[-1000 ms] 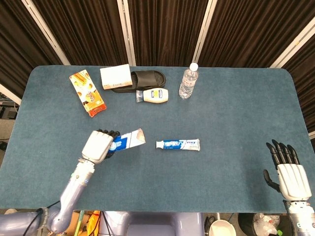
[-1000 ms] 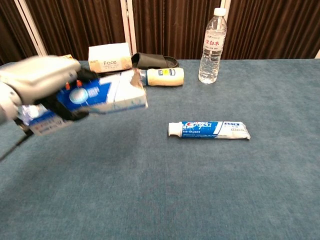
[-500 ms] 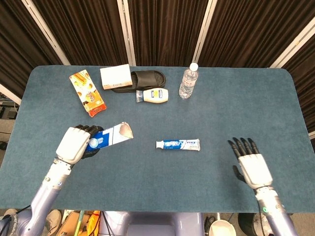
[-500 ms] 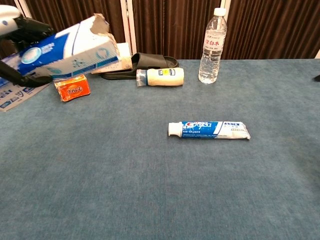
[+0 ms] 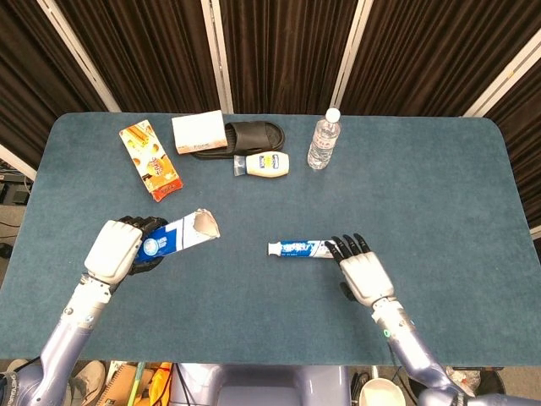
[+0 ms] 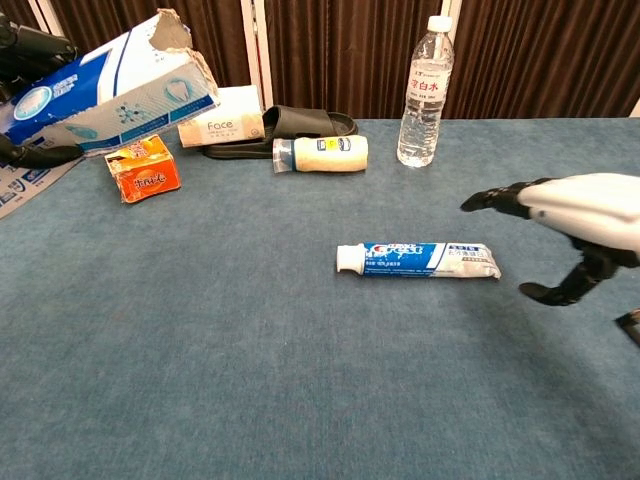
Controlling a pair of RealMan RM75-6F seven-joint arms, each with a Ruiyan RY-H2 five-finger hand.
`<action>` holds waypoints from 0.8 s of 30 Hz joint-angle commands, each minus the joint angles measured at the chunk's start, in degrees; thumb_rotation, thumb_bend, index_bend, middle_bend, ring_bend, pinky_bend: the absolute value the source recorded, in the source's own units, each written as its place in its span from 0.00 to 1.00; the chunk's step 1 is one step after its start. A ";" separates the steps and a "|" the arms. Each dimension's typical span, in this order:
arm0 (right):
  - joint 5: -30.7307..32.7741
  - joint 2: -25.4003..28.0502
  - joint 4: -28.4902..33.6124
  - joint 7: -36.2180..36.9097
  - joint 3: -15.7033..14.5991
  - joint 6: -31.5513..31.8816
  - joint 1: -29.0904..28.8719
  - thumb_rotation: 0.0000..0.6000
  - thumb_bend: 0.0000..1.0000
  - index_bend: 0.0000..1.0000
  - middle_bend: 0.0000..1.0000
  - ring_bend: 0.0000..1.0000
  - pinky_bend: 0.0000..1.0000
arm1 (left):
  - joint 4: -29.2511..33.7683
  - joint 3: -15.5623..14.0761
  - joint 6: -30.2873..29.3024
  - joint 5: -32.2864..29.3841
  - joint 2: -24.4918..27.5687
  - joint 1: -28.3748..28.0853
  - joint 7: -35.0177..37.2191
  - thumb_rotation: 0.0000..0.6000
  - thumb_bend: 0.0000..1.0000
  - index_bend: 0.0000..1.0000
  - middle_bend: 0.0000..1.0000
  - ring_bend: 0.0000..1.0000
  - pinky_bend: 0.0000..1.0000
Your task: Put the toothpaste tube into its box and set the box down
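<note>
The blue and white toothpaste tube [image 5: 297, 249] [image 6: 418, 259] lies flat on the blue table, cap pointing left. My right hand [image 5: 362, 272] [image 6: 573, 222] hovers open just right of the tube's flat end, fingers spread above it, not touching. My left hand [image 5: 116, 251] grips the blue and white toothpaste box [image 5: 179, 234] [image 6: 110, 90] by its closed end and holds it lifted off the table. The box's torn open end points right, toward the tube.
Along the far side lie an orange snack packet [image 5: 150, 159], a tissue box [image 5: 199, 132], a black slipper [image 5: 252, 134], a small cream bottle [image 5: 263, 163] and a standing water bottle [image 5: 323, 139]. The table's near edge runs close under both forearms.
My right hand has swept in from the right edge to just beside the tube's flat end. My left hand has drawn the box left and lifted it.
</note>
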State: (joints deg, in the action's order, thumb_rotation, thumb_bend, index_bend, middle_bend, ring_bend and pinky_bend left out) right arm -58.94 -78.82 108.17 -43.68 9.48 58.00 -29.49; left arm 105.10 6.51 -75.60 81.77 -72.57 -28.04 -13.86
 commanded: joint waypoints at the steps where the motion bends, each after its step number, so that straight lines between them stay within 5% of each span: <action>1: 2.62 -3.02 -2.78 -2.41 0.86 0.51 -2.24 1.00 0.34 0.00 0.07 0.00 0.00 | -0.08 0.13 0.02 0.06 -0.10 0.05 0.17 1.00 0.42 0.42 0.57 0.54 0.55; 24: 11.05 -12.34 -15.75 -3.67 1.38 1.16 -9.63 1.00 0.31 0.02 0.07 0.00 0.00 | -1.70 1.32 0.51 -0.72 -0.90 0.43 0.97 1.00 0.42 0.41 0.57 0.54 0.55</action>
State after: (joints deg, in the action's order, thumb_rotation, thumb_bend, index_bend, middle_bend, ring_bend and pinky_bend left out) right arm -47.98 -90.94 92.61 -47.53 10.97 59.29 -38.97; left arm 103.41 7.80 -75.10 81.08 -73.46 -27.62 -12.94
